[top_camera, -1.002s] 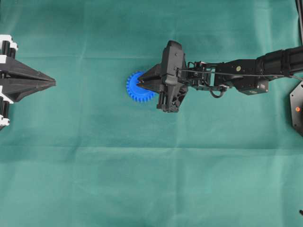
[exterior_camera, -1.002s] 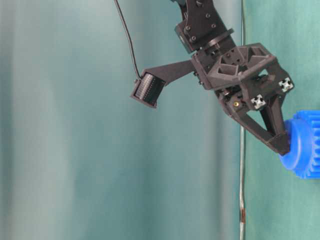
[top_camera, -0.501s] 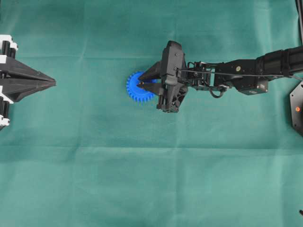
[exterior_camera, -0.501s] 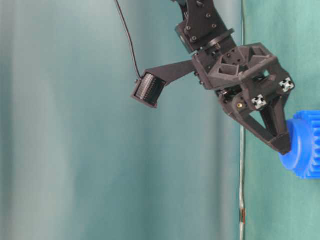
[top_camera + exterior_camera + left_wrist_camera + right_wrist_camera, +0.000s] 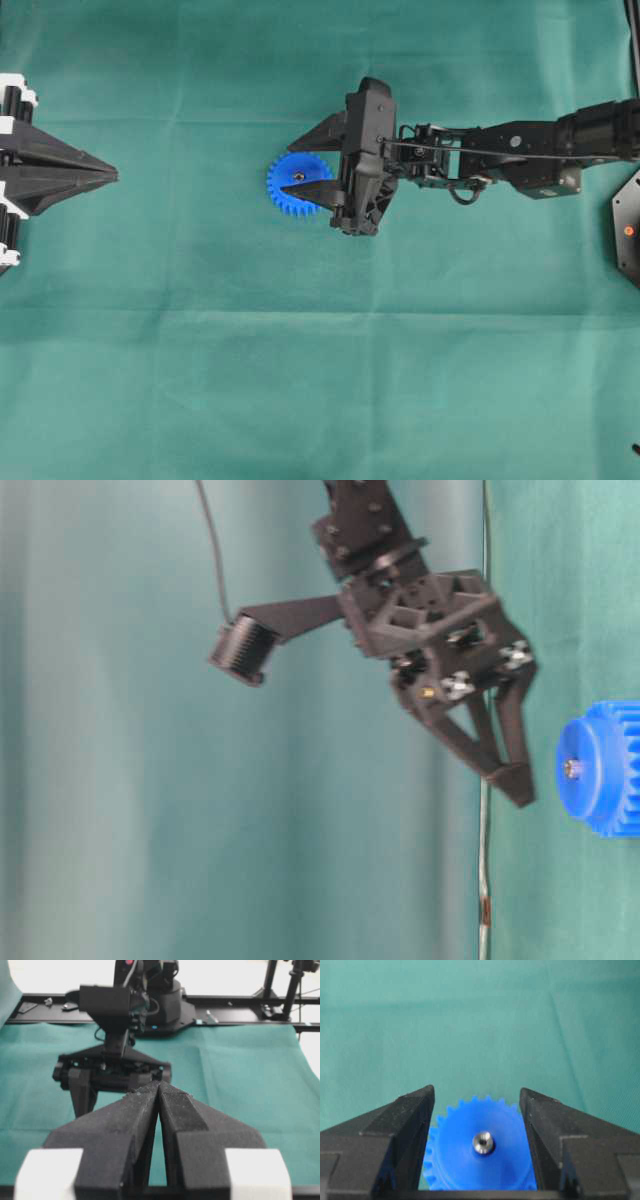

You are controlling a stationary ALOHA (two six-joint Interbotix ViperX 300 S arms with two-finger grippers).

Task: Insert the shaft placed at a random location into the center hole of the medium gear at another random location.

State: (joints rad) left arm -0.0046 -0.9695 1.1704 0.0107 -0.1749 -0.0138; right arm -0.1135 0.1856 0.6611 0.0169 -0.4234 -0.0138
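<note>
The blue medium gear (image 5: 300,190) lies flat on the green cloth. The silvery shaft (image 5: 298,177) stands in its center hole, filling it, with only its shiny round end showing in the right wrist view (image 5: 483,1141). My right gripper (image 5: 290,167) is open and empty, its fingers either side of the gear (image 5: 470,1160) and apart from it. In the table-level view it (image 5: 510,783) hangs a short way off the gear (image 5: 610,770) and the shaft end (image 5: 572,769). My left gripper (image 5: 112,176) is shut and empty at the far left, and also shows in its wrist view (image 5: 159,1085).
Green cloth (image 5: 320,350) covers the whole table. The right arm (image 5: 500,155) reaches in from the right edge. A black fixture (image 5: 628,230) sits at the right border. In the left wrist view the right gripper's body (image 5: 112,1067) faces me across the cloth.
My right gripper has opened, let go of the shaft and drawn back from the gear. The shaft stays seated in the hub. The left arm has not moved.
</note>
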